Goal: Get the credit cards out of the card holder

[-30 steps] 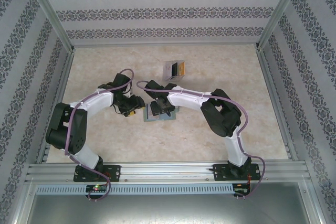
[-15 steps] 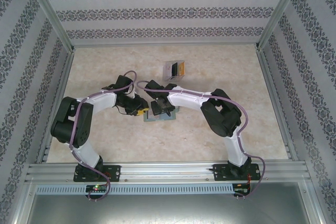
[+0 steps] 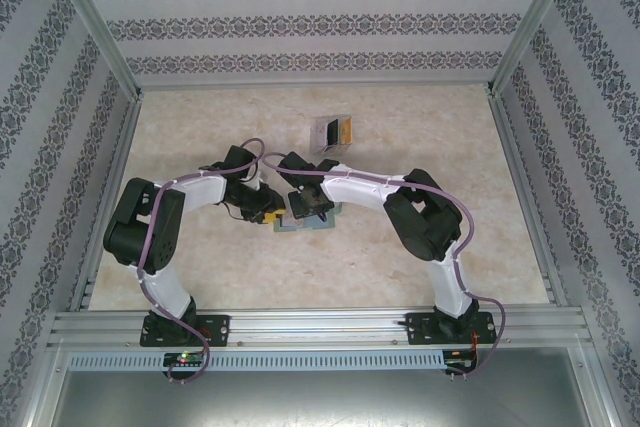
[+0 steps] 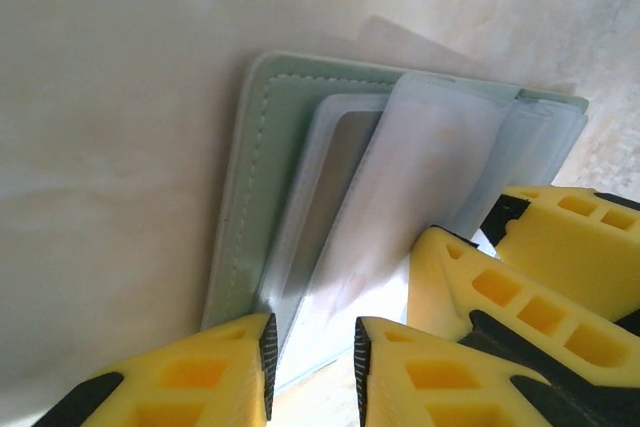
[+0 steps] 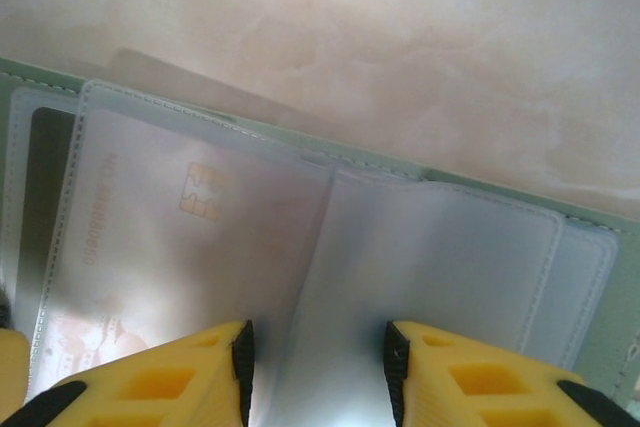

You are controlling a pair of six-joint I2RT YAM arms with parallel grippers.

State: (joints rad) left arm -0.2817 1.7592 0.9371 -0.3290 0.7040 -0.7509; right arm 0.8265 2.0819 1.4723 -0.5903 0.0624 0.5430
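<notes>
Card holder [image 4: 262, 177] lies open on the counter [image 5: 400, 47]. Left end effector [image 4: 312, 347] is narrowly parted at its edge, empty. Right end effector [image 5: 315, 347] is spread over its clear sleeve [image 5: 440, 257], gripping nothing. Pin the holder with the right, pinch only the chip card [image 5: 170, 237], and slide it out flat.

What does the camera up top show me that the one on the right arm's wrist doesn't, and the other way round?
Top camera: the left arm and right arm meeting mid-table, and beyond them a small clear plastic tray with black and orange contents.
Right wrist camera: a pale card with a gold chip tucked under a translucent pocket, and the right tool with its yellow fingers apart.
Shared: the soft grey-green bifold wallet lying open on the beige marbled table.
</notes>
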